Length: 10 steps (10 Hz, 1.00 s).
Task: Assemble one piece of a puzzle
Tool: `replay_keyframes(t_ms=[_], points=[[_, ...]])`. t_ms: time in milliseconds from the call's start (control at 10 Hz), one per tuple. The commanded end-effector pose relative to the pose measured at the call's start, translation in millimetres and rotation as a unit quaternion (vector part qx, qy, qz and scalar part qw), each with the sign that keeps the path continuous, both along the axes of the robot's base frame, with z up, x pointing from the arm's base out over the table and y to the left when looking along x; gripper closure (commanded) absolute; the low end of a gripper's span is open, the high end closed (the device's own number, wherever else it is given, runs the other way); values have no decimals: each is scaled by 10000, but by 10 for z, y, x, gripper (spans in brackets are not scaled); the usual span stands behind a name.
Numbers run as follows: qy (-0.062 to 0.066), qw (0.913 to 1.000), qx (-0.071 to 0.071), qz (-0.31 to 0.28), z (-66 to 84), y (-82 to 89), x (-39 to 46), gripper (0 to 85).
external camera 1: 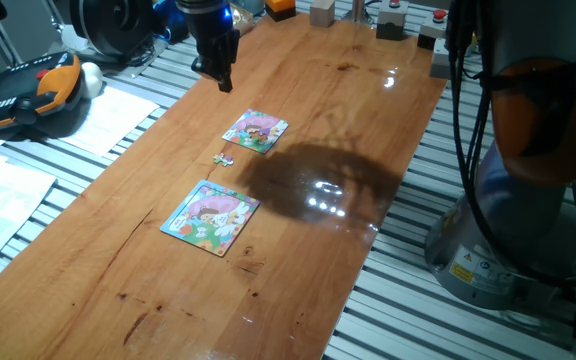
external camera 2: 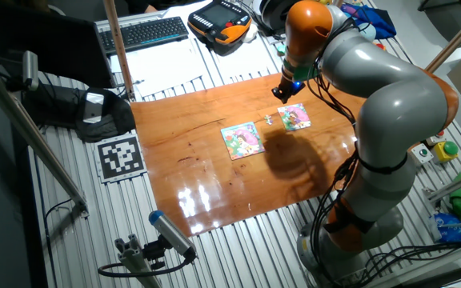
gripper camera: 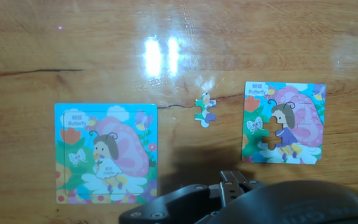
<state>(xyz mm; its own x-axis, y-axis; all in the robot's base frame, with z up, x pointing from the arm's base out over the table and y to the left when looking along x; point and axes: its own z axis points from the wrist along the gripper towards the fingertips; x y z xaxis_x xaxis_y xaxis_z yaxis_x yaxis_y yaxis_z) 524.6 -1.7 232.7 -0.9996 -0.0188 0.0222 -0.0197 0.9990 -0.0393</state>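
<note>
The piece (gripper camera: 205,110) is tiny, pale and knobbed. It lies flat on the wood between the two puzzles, and also shows in one fixed view (external camera 1: 224,158) and the other fixed view (external camera 2: 269,120). The puzzle (gripper camera: 283,122) is the smaller square with a pink, green and white picture. It has one open gap left of its middle, and it shows in both fixed views (external camera 1: 255,130) (external camera 2: 295,118). My gripper (external camera 1: 224,84) hangs well above the table, apart from the piece and puzzle. Its fingers look closed together and hold nothing. It also shows in the other fixed view (external camera 2: 283,94) and the hand view (gripper camera: 240,182).
A larger blue-bordered puzzle (external camera 1: 211,216) lies nearer the table's front, also in the hand view (gripper camera: 106,152). Small boxes and buttons (external camera 1: 391,22) stand along the far table edge. A teach pendant (external camera 1: 28,95) and papers (external camera 1: 108,118) lie off the table's left side.
</note>
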Motion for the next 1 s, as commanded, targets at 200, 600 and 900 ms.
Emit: replay_keyframes(t_ms=[200, 600, 900], points=[[12, 10000, 14, -27, -4, -3, 11, 850], [-57, 10000, -70, -17, -20, -4, 44, 850], [-88, 9999, -139, -15, -95, 20, 130, 850]])
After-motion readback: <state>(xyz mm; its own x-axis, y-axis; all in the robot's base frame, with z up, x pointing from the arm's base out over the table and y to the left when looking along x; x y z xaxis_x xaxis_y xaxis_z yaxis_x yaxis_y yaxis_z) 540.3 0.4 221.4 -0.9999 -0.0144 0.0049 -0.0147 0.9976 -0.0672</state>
